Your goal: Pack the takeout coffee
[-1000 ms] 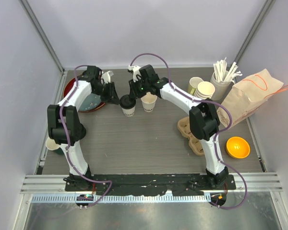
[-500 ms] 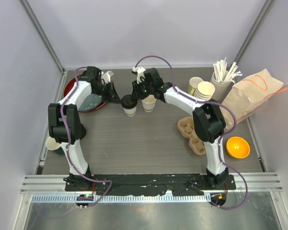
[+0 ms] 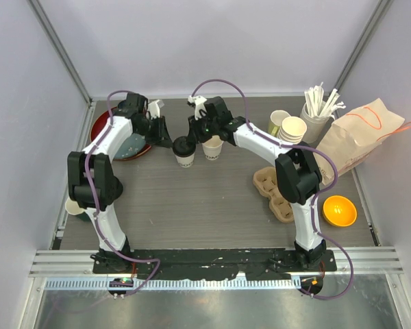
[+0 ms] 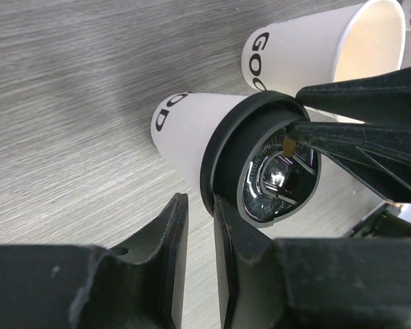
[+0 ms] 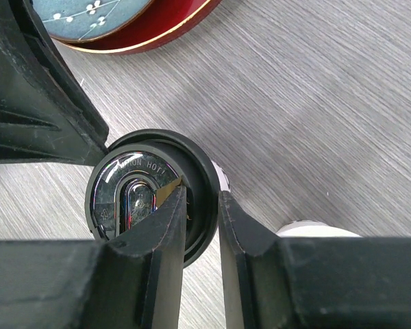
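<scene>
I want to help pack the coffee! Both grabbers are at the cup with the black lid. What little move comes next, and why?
Probably the right gripper should open and lift off the black lid: it looks fully seated on its cup, while the open cup beside it has no lid.
</scene>
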Controlling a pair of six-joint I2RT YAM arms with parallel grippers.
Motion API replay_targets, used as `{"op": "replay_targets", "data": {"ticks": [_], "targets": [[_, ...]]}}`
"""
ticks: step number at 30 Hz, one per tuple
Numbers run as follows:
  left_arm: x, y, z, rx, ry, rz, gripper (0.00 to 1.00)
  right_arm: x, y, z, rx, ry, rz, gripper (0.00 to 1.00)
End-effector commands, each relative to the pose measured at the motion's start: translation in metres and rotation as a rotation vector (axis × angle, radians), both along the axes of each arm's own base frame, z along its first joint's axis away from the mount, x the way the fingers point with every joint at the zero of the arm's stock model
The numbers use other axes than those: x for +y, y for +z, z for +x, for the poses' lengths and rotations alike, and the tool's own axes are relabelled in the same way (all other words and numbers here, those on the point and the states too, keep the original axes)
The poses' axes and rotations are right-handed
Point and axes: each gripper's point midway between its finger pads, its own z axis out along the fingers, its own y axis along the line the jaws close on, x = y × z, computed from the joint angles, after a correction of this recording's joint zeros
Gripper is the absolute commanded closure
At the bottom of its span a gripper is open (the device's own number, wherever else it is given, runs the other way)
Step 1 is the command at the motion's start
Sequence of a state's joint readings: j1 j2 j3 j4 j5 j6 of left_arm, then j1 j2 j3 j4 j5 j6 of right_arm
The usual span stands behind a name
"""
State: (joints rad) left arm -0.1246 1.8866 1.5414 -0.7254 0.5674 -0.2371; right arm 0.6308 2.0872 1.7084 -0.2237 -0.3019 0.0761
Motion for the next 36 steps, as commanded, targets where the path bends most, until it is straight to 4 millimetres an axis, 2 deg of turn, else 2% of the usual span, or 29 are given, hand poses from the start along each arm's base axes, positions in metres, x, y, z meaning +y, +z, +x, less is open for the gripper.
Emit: {"op": "replay_targets", "data": {"ticks": [1, 7, 13, 16, 19, 20, 22, 23, 24, 26, 27, 29, 30, 31, 32, 33, 34, 36], "targets": [[0.015, 0.033, 0.014, -0.152, 0.001, 0.096, 0.74, 0.008, 0.03, -0.008, -0.02, 0.04, 0.017, 0.75], [0.021, 0.038, 0.015, -0.161, 0.0, 0.128, 0.73, 0.008, 0.053, -0.006, -0.069, 0.056, 0.02, 0.62], [0.03, 0.039, 0.016, -0.17, 0.001, 0.177, 0.65, 0.008, 0.073, -0.003, -0.103, 0.059, 0.022, 0.52], [0.039, 0.051, 0.013, -0.192, 0.0, 0.219, 0.56, 0.006, 0.081, -0.004, -0.109, 0.054, 0.008, 0.46], [0.049, 0.069, 0.002, -0.245, -0.03, 0.277, 0.43, 0.001, 0.097, -0.008, -0.146, 0.073, 0.003, 0.42], [0.056, 0.07, -0.001, -0.251, -0.026, 0.316, 0.41, -0.002, 0.109, -0.012, -0.163, 0.074, 0.012, 0.41], [0.07, 0.075, -0.019, -0.239, -0.075, 0.371, 0.37, -0.008, 0.111, -0.02, -0.168, 0.082, 0.0, 0.4], [0.077, 0.076, -0.026, -0.228, -0.083, 0.397, 0.36, -0.014, 0.125, -0.025, -0.193, 0.081, 0.01, 0.38], [0.088, 0.073, -0.041, -0.191, -0.114, 0.428, 0.35, -0.018, 0.127, -0.028, -0.201, 0.082, 0.004, 0.38], [0.109, 0.077, -0.056, -0.174, -0.105, 0.502, 0.34, -0.028, 0.122, -0.038, -0.194, 0.078, -0.015, 0.36], [0.123, 0.075, -0.062, -0.152, -0.095, 0.533, 0.34, -0.035, 0.134, -0.043, -0.217, 0.067, -0.013, 0.35], [0.137, 0.072, -0.084, -0.093, -0.091, 0.566, 0.35, -0.045, 0.124, -0.052, -0.207, 0.063, -0.037, 0.35], [0.145, 0.07, -0.09, -0.08, -0.105, 0.6, 0.36, -0.051, 0.135, -0.057, -0.233, 0.055, -0.028, 0.34], [0.148, 0.069, -0.101, -0.064, -0.122, 0.617, 0.36, -0.059, 0.122, -0.06, -0.226, 0.045, -0.059, 0.35], [0.151, 0.058, -0.111, -0.03, -0.149, 0.633, 0.36, -0.063, 0.121, -0.063, -0.23, 0.039, -0.065, 0.34], [0.153, 0.054, -0.117, -0.021, -0.178, 0.647, 0.36, -0.067, 0.129, -0.067, -0.252, 0.032, -0.055, 0.35], [0.155, 0.049, -0.123, -0.023, -0.233, 0.658, 0.36, -0.073, 0.117, -0.072, -0.239, 0.037, -0.072, 0.34], [0.167, 0.031, -0.134, 0.024, -0.245, 0.669, 0.36, -0.079, 0.114, -0.076, -0.246, 0.034, -0.069, 0.34]]}}
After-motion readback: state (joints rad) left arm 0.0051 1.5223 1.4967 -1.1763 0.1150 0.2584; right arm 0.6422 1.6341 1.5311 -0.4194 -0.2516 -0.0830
